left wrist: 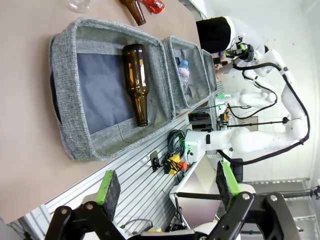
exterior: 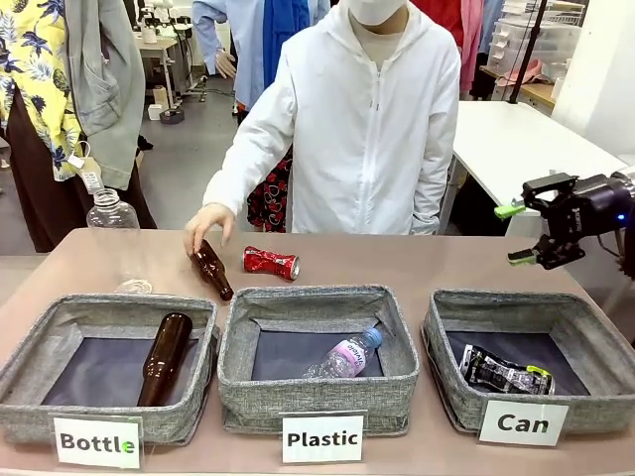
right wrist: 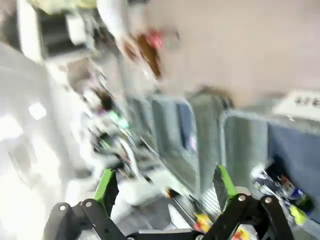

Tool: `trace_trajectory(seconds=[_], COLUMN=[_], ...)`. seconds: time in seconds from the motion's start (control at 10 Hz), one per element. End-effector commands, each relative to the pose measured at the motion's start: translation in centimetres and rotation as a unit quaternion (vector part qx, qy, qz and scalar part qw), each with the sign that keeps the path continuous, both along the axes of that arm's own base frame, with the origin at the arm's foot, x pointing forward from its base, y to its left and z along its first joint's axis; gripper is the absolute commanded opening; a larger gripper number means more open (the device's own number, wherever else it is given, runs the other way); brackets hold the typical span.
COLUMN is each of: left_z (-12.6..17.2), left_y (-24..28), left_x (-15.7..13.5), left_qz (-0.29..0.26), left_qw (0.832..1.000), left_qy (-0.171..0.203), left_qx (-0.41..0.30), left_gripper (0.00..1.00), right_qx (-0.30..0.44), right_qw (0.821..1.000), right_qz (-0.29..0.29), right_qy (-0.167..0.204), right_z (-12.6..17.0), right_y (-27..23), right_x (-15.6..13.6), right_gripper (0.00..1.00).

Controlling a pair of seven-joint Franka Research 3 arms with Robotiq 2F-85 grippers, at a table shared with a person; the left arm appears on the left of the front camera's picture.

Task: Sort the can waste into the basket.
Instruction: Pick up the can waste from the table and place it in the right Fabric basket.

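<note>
A crushed red can lies on the table behind the middle basket; it also appears as the red can at the top of the left wrist view. A black and silver crushed can lies inside the grey basket labelled "Can"; the blurred right wrist view catches that can too. My right gripper hangs open in the air above and behind the Can basket, empty. My left gripper is open and empty, off the table's edge beside the Bottle basket.
A person's hand holds a brown bottle tilted on the table beside the red can. Another brown bottle lies in the Bottle basket, a clear plastic bottle in the Plastic basket. A clear bottle stands far left.
</note>
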State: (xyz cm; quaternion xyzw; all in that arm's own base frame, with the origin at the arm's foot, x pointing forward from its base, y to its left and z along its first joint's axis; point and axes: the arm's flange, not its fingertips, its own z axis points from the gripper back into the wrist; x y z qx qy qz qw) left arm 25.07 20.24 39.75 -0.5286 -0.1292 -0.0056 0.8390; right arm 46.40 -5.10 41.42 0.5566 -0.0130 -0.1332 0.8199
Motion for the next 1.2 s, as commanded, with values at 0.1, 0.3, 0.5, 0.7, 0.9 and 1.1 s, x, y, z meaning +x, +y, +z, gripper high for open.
trace_trajectory(seconds=[0.1,0.3,0.5,0.7,0.9,1.1], left_z=[0.3,0.3,0.3,0.3,0.3,0.0], left_y=[0.02,0.02,0.02,0.02,0.02,0.0], left_x=[-0.17,-0.17,-0.17,-0.17,-0.17,0.0], left_qz=[0.001,0.001,0.001,0.001,0.001,0.0], left_qw=[1.0,1.0,1.0,1.0,1.0,1.0], left_qy=[0.007,0.007,0.007,0.007,0.007,0.0], left_qx=[-0.007,-0.007,-0.007,-0.007,-0.007,0.0], left_gripper=[1.0,1.0,1.0,1.0,1.0,1.0], right_qx=[-0.037,-0.037,-0.037,-0.037,-0.037,-0.037], right_qw=[0.996,0.996,0.996,0.996,0.996,0.996], right_qz=[0.076,0.076,0.076,0.076,0.076,0.076], right_qy=[-0.002,-0.002,-0.002,-0.002,-0.002,-0.002], right_z=[0.06,0.06,0.06,0.06,0.06,0.06], right_y=[0.1,0.1,0.1,0.1,0.1,0.1], right_x=[0.06,0.06,0.06,0.06,0.06,0.06], right_gripper=[1.0,1.0,1.0,1.0,1.0,1.0])
